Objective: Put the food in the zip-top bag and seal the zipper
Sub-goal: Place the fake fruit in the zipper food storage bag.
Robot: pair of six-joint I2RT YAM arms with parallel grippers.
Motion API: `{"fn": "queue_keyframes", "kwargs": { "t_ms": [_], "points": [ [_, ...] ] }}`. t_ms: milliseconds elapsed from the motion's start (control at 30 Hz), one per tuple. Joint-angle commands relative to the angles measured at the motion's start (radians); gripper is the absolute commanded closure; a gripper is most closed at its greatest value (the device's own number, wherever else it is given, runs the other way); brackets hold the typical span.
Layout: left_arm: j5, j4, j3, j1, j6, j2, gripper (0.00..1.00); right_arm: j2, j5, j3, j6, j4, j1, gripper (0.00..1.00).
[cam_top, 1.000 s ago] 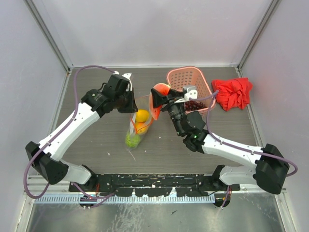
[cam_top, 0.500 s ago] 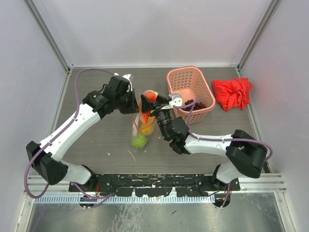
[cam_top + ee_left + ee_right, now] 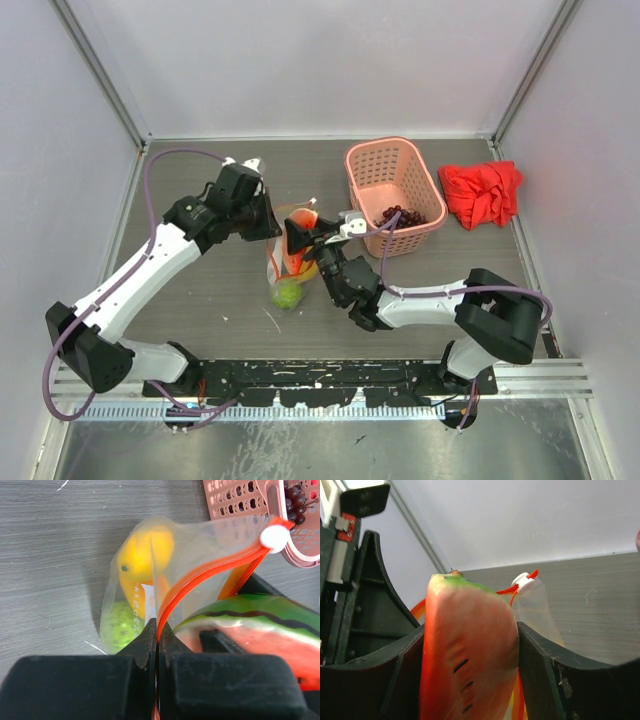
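The clear zip-top bag [image 3: 281, 268] hangs upright at mid-table. My left gripper [image 3: 158, 630] is shut on its orange-red zipper [image 3: 210, 569] and holds the mouth open, with the white slider [image 3: 272, 536] at the far end. Inside the bag are a yellow piece [image 3: 145, 550], an orange piece [image 3: 128, 592] and a lime-green ball [image 3: 288, 293]. My right gripper [image 3: 470, 645] holds a toy watermelon slice [image 3: 297, 249], right at the bag's mouth. The purple grape bunch [image 3: 401, 216] lies in the pink basket.
The pink lattice basket [image 3: 383, 162] stands just right of the bag, close to my right arm. A crumpled red cloth [image 3: 483, 192] lies at the far right. Grey walls close off the left, back and right sides of the table.
My right gripper has carried the watermelon slice leftward from beside the basket to the bag's mouth. The left gripper has kept its hold on the zipper, and the bag shifted slightly.
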Motion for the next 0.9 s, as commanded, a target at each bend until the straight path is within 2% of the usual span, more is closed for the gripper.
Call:
{"fn": "queue_keyframes", "kwargs": {
  "t_ms": [0,100,233,433,733,867],
  "points": [
    [-0.02,0.073,0.003,0.0,-0.01,-0.052,1.0,-0.023,0.003,0.005,0.09,-0.08,0.02,0.67],
    [-0.025,0.084,-0.008,0.0,-0.008,-0.053,1.0,-0.029,0.002,0.008,0.115,-0.127,0.02,0.63],
    [-0.013,0.086,-0.011,-0.001,0.001,-0.052,1.0,-0.033,0.002,0.022,0.151,-0.201,0.021,0.46],
    [-0.008,0.083,-0.026,-0.001,0.009,-0.083,1.0,-0.047,-0.006,0.091,0.194,-0.36,0.021,0.27],
    [-0.008,0.084,-0.053,0.0,0.021,-0.095,1.0,-0.095,0.009,0.17,0.25,-0.567,0.02,0.12],
    [-0.011,0.086,-0.061,-0.001,0.025,-0.094,1.0,-0.121,-0.023,0.187,0.249,-0.62,0.02,0.13]
  ]
}}
